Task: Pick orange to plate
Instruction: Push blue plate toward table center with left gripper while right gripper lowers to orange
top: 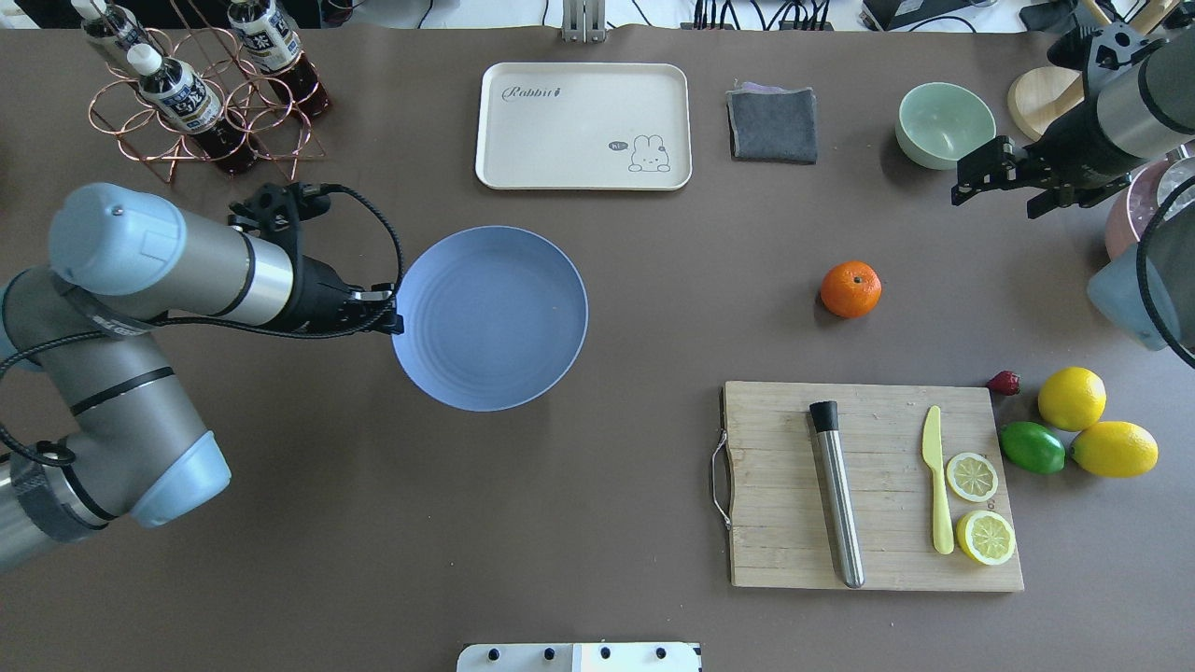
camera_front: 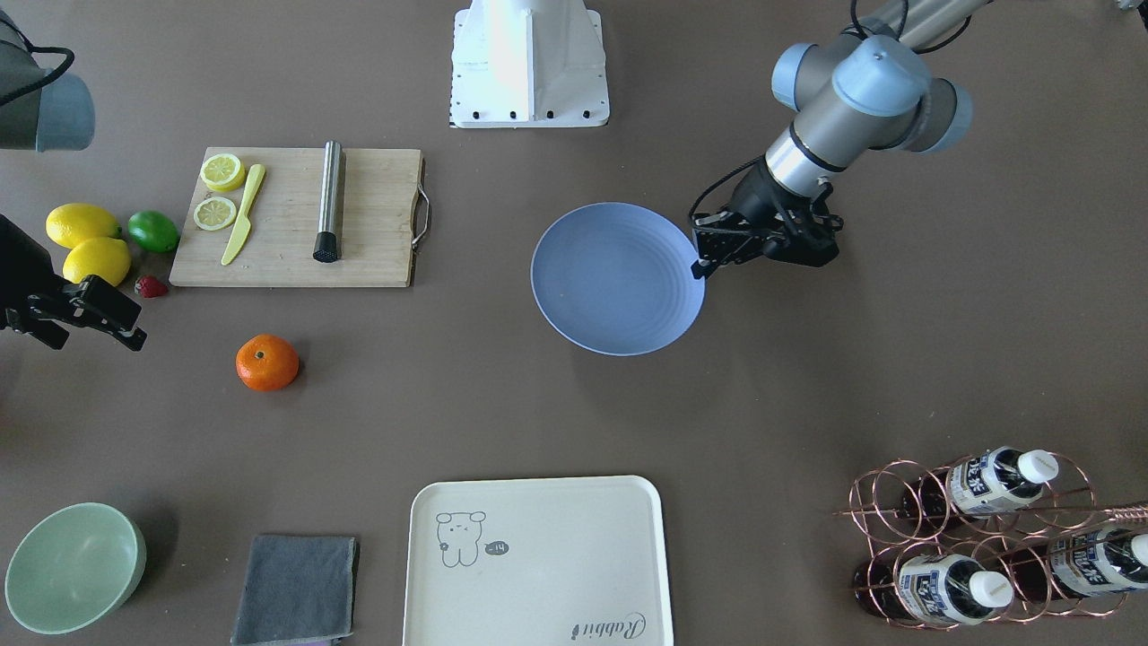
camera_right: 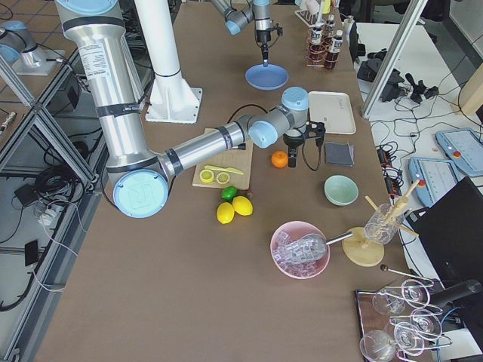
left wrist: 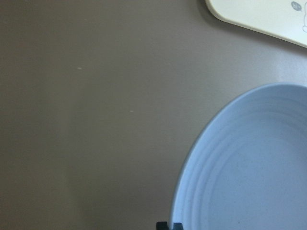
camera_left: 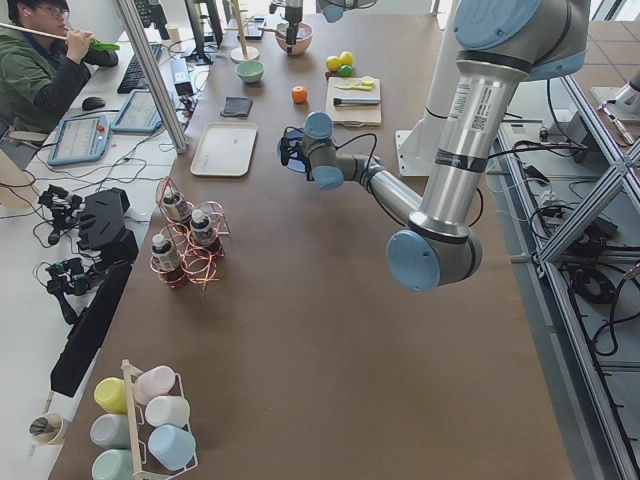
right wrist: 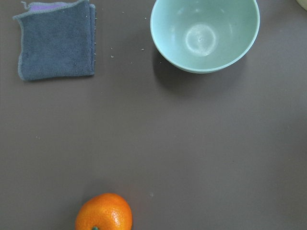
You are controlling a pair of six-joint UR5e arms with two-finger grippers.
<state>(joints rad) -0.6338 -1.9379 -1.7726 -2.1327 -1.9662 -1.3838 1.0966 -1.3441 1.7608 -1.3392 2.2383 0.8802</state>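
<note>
The orange (camera_front: pixel 267 362) (top: pixel 850 288) lies alone on the brown table and shows at the bottom edge of the right wrist view (right wrist: pixel 103 213). My right gripper (top: pixel 991 205) (camera_front: pixel 99 343) hovers open and empty, apart from the fruit, between it and the green bowl. The light-blue plate (top: pixel 490 317) (camera_front: pixel 617 278) (left wrist: pixel 249 167) is empty near the table's middle. My left gripper (top: pixel 394 322) (camera_front: pixel 700 266) (left wrist: pixel 170 225) is at the plate's rim, its fingers closed on the edge.
A wooden cutting board (top: pixel 873 485) carries a steel muddler, a yellow knife and lemon slices. Beside it are lemons (top: pixel 1072 399), a lime (top: pixel 1033 447) and a strawberry (top: pixel 1004 382). The green bowl (top: pixel 945 124), grey cloth (top: pixel 772 123), cream tray (top: pixel 583 126) and bottle rack (top: pixel 201 93) line the far edge.
</note>
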